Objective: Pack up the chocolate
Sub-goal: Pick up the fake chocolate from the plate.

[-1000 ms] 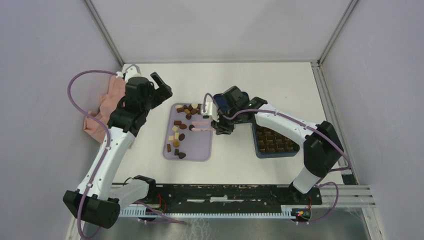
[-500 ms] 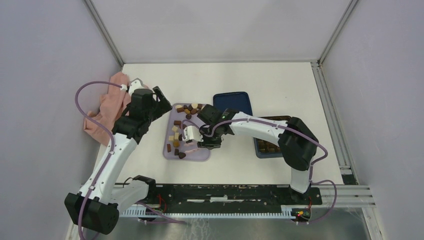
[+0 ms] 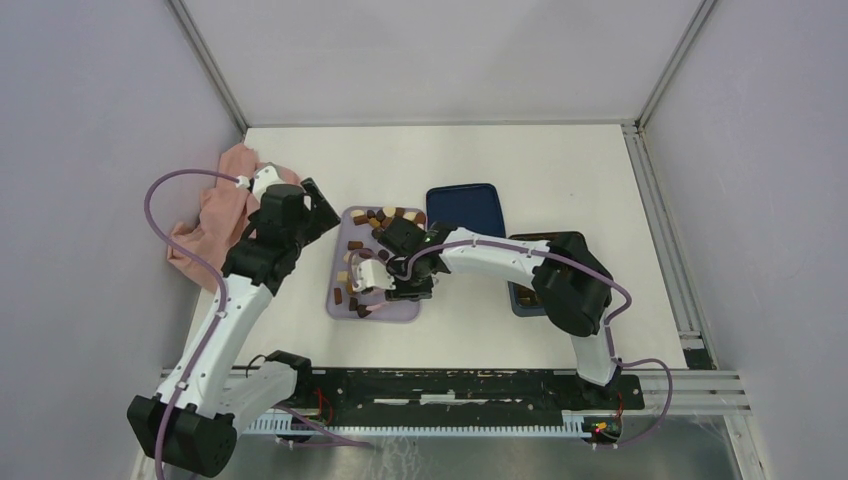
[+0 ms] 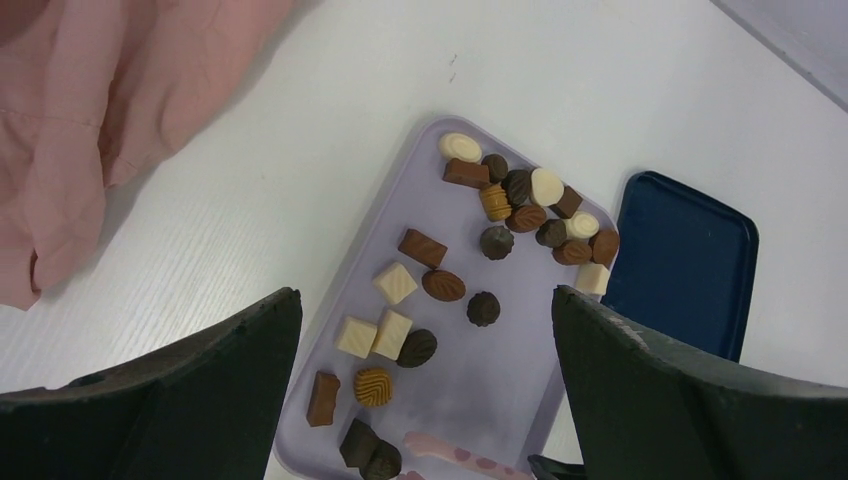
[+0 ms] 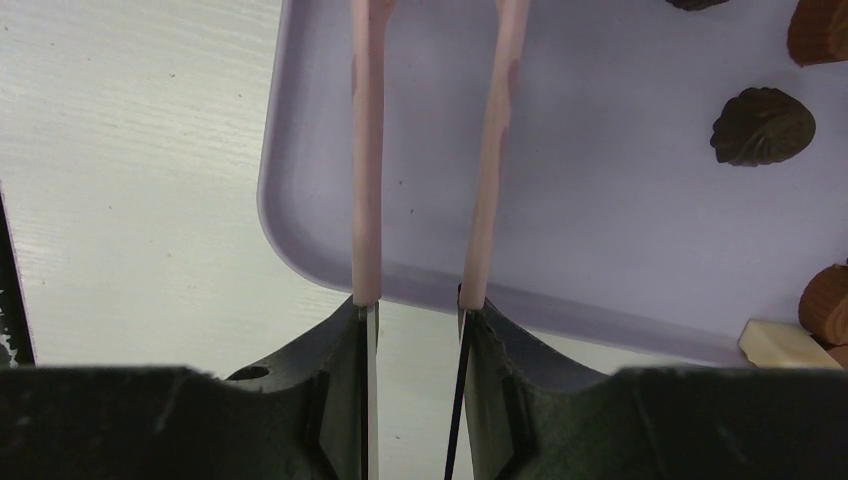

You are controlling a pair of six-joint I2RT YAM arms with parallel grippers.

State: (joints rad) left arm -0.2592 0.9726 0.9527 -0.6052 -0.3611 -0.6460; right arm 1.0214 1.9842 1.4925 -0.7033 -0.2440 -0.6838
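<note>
Several chocolates (image 3: 385, 216) in dark brown, mid brown and cream lie on the lilac tray (image 3: 405, 306), bunched at its far end and scattered down its left side (image 4: 400, 335). My right gripper (image 3: 393, 289) is low over the tray's near part, shut on pink tongs (image 5: 367, 150). The two prongs stand apart over bare tray (image 5: 600, 200) with nothing between them; a dark oval chocolate (image 5: 762, 125) lies to their right. My left gripper (image 4: 420, 300) hangs open above the table, left of the tray, holding nothing.
A dark blue lid (image 3: 465, 210) lies right of the tray. The dark blue box with brown compartments (image 3: 522, 296) is mostly hidden under my right arm. A pink cloth (image 3: 215, 215) is crumpled at the table's left edge.
My right arm shifted slightly left, carrying the tongs down to the tray's near end. My left gripper drifted slightly nearer and stayed open.
</note>
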